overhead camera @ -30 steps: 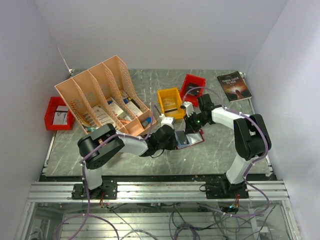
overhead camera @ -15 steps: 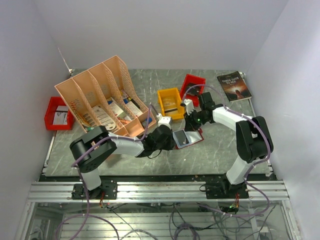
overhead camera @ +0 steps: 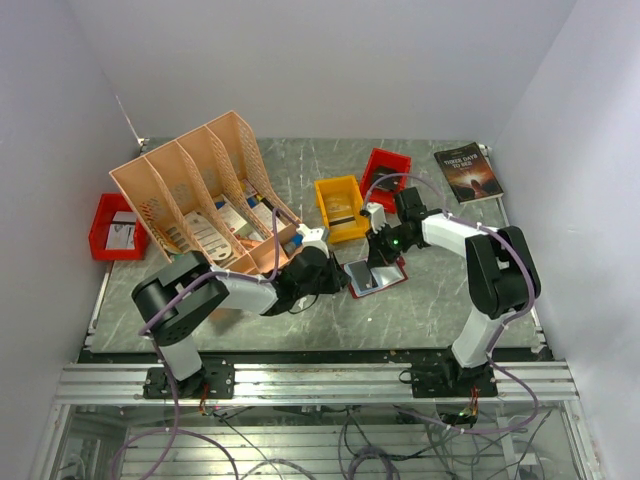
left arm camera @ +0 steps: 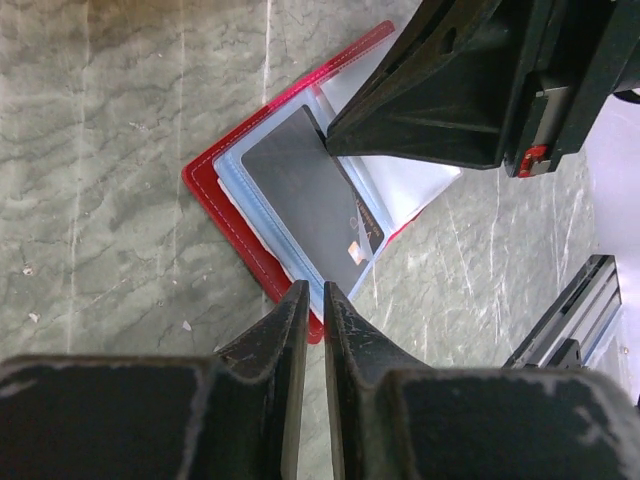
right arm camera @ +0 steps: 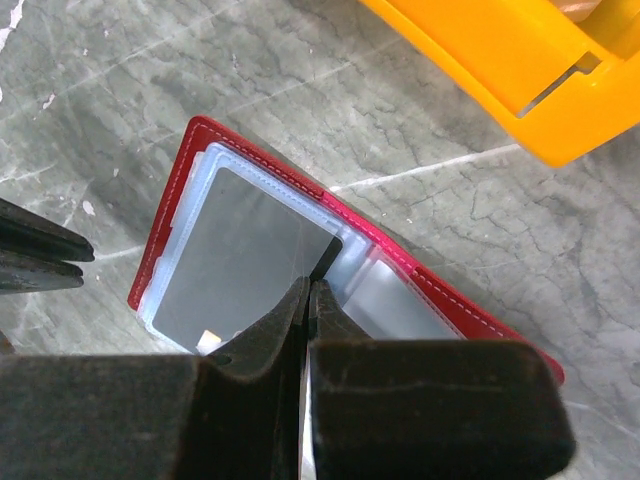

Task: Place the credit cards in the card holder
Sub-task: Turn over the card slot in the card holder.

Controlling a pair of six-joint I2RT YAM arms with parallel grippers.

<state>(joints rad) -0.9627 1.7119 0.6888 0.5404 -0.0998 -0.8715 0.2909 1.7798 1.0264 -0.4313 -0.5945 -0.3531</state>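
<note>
Meanwhile the left gripper (left arm camera: 312, 292) had risen a little from the card holder (right arm camera: 480, 325), which it had been meeting a second before; the holder had barely shifted. Its jaws stood only a slit apart, gripping nothing, tips by the holder's red edge, contact unclear. The right gripper (right arm camera: 308, 288) was clenched shut, its tip touching a corner of the grey credit card (left arm camera: 305, 190). That card lay in the holder's clear pocket. The holder lay open flat on the table (left arm camera: 100, 150) between both grippers, near the yellow bin (right arm camera: 490, 60). In the left wrist view the card's long axis ran diagonally, upper left to lower right, chip end nearest the left gripper.
</note>
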